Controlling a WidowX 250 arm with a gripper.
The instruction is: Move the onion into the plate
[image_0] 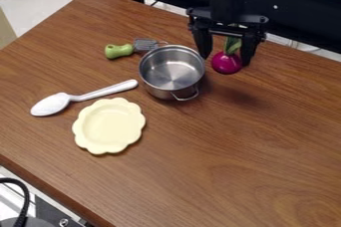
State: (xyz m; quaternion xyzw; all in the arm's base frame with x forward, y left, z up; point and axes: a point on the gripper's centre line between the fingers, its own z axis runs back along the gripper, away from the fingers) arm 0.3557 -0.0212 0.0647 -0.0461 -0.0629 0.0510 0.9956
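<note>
Purple onion [227,63], one: under my open gripper [226,60], green leaves [232,45] up, resting on the table beside the steel pot [160,90]. Plate [108,125], one: cream, scalloped. Handling: I should clear the pot generously, centre over the plate, lower gently, release only at contact.

A purple onion [226,63] is sporting green leaves [232,45], a plain pale-yellow plate [109,126] is contrasting with a brown wood-grained surface [246,171], and a spoon [51,105] is showing white.
</note>
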